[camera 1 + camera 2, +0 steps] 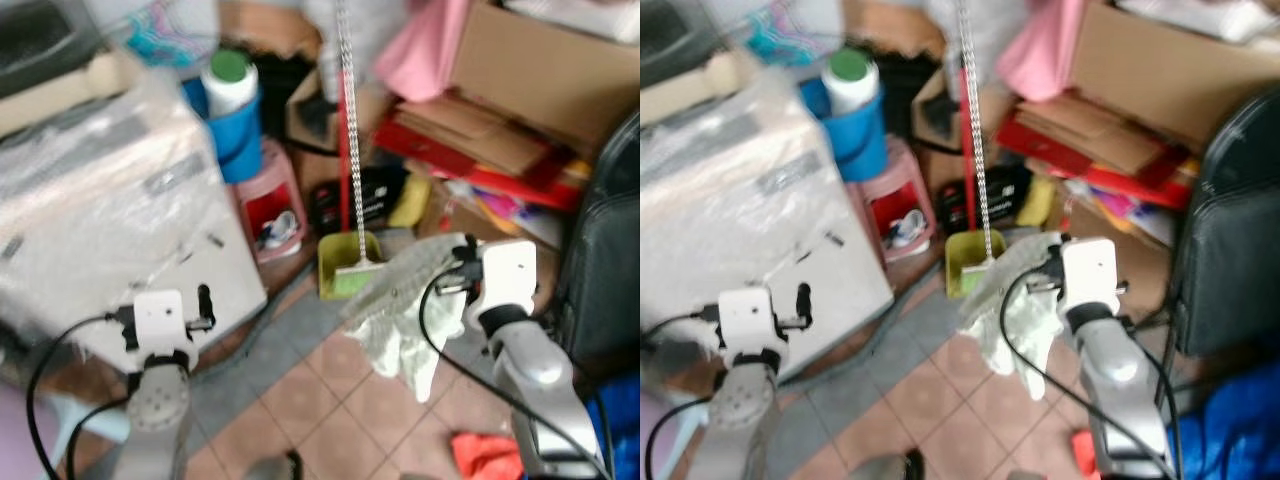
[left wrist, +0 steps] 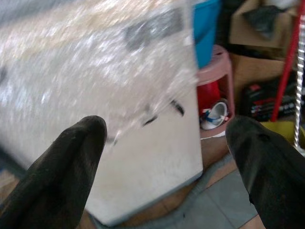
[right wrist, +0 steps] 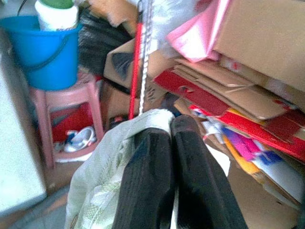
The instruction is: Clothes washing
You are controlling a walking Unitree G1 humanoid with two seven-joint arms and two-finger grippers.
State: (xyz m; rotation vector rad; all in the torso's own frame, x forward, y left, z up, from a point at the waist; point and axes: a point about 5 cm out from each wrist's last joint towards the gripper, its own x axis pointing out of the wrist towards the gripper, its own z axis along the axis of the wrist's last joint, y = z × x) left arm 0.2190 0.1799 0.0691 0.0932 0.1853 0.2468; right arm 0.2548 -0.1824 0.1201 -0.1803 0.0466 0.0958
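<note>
Washing machine (image 1: 120, 210) stands left; bucket (image 1: 232, 130) sits on stool (image 1: 270, 200) right of it; dustpan (image 1: 348, 262) further right; cardboard boxes (image 1: 530, 60) far right.

The head views are blurred – the pale garment (image 1: 400, 310) hides the right hand (image 3: 172, 138) fingertips.

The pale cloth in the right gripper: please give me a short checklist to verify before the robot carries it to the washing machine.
1. Right gripper shut on the pale cloth: ok.
2. Cloth hanging off the floor: ok, its lower end is above the tiles.
3. Left gripper open and free: ok.
4. Washing machine lid open: cannot tell; plastic wrap covers the top.
5. Path clear: not ok; a yellow dustpan and a pink stool stand between.
</note>
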